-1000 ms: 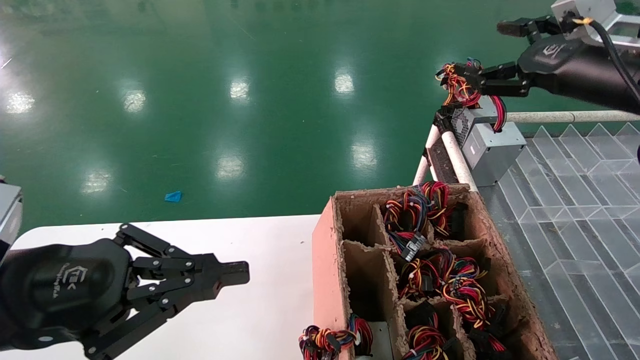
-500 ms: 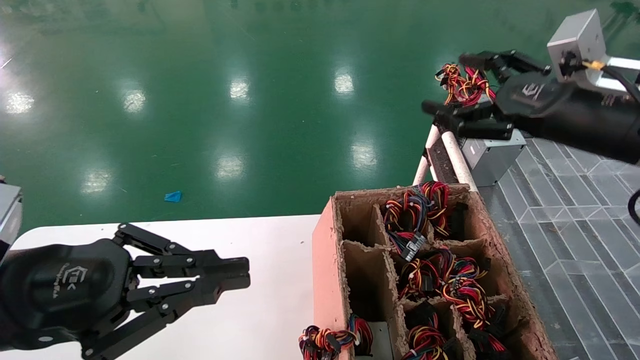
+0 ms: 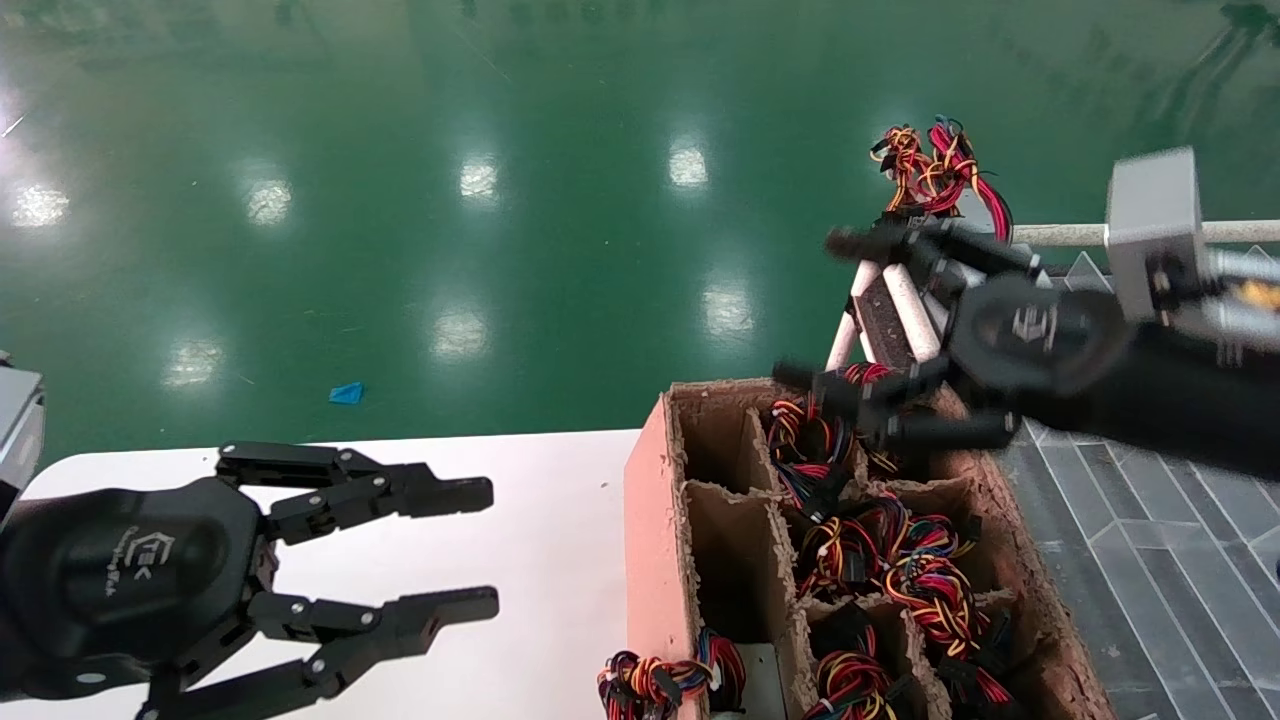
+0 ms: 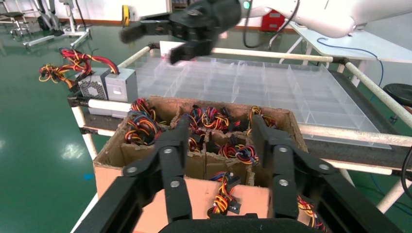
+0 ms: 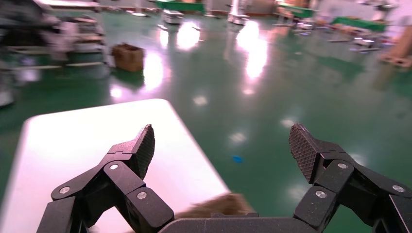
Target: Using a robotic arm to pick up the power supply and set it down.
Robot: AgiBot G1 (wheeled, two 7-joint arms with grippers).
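Cardboard box is the landmark. Right gripper hangs spread wide and empty above the box's far end, arm reaching in from the right. Power supply sits on the rack beyond the box, cables spilling out. Left gripper parked agape over the white bench, left of the box.

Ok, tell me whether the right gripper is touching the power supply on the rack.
Apart. The left wrist view shows the open right gripper raised clear above the power supply.
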